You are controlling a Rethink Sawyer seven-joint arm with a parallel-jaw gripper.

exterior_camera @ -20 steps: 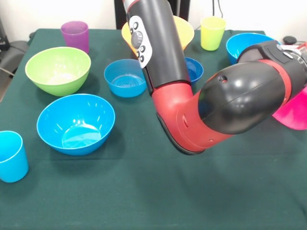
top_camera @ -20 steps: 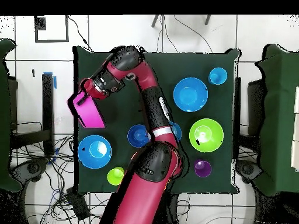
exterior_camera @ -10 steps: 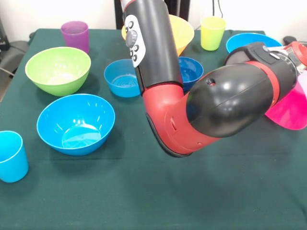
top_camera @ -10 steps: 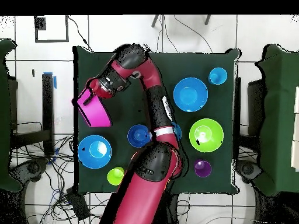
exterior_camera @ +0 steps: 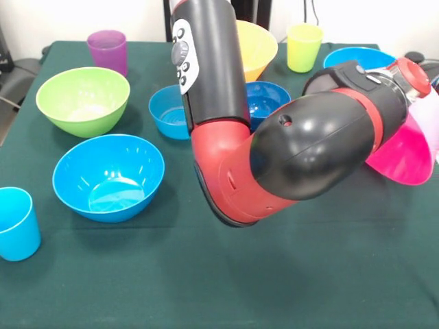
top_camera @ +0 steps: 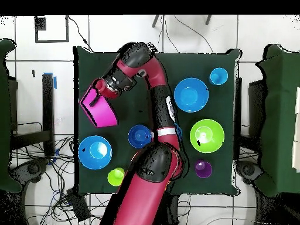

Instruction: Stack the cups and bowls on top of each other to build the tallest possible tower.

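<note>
My gripper [top_camera: 98, 95] is shut on the rim of the big pink bowl [exterior_camera: 406, 156], which hangs tilted above the table's edge; the bowl also shows in the overhead view [top_camera: 102, 111]. The big orange bowl [exterior_camera: 256, 45] stands at the back behind my arm. The small dark-blue bowl [exterior_camera: 266, 100] and small light-blue bowl [exterior_camera: 167, 110] stand mid-table. The green bowl [exterior_camera: 82, 99] and two medium blue bowls [exterior_camera: 108, 176] [exterior_camera: 357, 57] stand apart. The purple cup [exterior_camera: 107, 49], yellow-green cup [exterior_camera: 304, 46] and light-blue cup [exterior_camera: 15, 223] stand upright. No tower shows; nothing is stacked.
My arm's big elbow [exterior_camera: 274, 157] hangs over the middle of the green table [exterior_camera: 226, 288] and hides part of it. In the overhead view the orange bowl is hidden under the arm. Cables and chairs lie around the table.
My gripper has carried the pink bowl inward from the table's side edge toward the middle. The arm's elbow swung with it. Everything else stayed put.
</note>
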